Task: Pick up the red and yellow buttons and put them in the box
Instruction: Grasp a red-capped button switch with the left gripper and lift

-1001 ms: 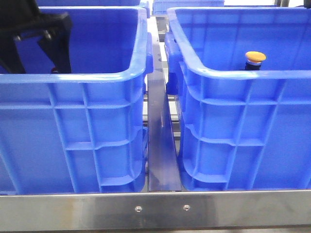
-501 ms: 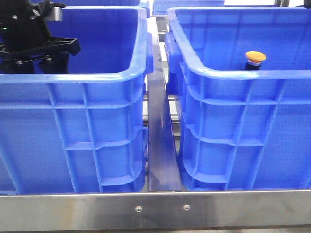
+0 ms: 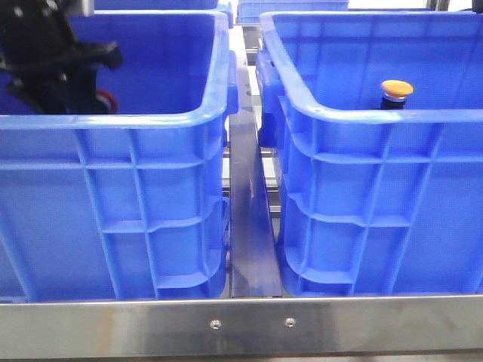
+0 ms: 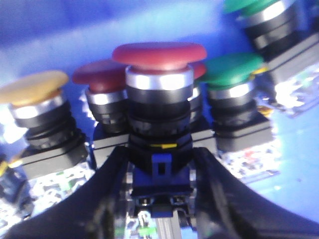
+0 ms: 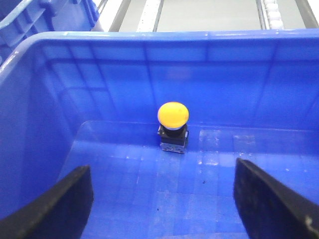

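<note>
One domed red button (image 4: 158,52) in left claw (image 4: 162,164).

The 2 crates are seen low and side-on from the front. The left crate (image 3: 113,188) is viewed from inside, very close, by the left wrist camera. The yellow button (image 5: 173,114) is shared by front and right wrist views.
</note>
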`<state>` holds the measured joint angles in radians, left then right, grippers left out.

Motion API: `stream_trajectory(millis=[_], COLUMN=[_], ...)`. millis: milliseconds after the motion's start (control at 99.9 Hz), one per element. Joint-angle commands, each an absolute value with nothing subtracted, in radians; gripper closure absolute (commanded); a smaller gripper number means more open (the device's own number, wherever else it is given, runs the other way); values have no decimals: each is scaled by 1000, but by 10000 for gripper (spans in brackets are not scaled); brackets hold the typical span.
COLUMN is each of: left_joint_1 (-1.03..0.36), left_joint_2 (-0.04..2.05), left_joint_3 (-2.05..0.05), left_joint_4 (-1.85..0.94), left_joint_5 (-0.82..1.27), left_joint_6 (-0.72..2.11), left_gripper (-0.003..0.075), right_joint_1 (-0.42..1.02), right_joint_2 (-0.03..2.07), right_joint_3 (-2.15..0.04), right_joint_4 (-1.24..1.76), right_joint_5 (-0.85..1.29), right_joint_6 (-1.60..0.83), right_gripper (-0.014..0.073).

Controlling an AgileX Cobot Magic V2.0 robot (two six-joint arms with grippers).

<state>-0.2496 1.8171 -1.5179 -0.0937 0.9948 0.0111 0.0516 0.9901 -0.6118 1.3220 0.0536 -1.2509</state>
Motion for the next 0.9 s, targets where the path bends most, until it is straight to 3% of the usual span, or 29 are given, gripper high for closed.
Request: stream_trajectory(millis=[0, 410, 711, 891], left_joint_1=[-250, -340, -545, -587], left_joint_2=[1711, 1472, 1479, 1479], left_joint_3=[-1542, -1477, -1475, -1475], left_joint_4=[-143, -418, -509, -509], left_joint_5=[965, 952, 939, 925], left_joint_6=[54, 333, 465, 476], left_gripper=[741, 741, 741, 741], right_joint_1=[51, 51, 51, 51], right_joint_2=[971, 971, 972, 973], right_joint_3=[-637, -637, -637, -641], right_joint_4=[1329, 1329, 1339, 1482], right_joint_5=[48, 48, 72, 111], right_joint_6=[-1253, -1253, -1253, -1252], right_gripper=[-6, -6, -6, -6])
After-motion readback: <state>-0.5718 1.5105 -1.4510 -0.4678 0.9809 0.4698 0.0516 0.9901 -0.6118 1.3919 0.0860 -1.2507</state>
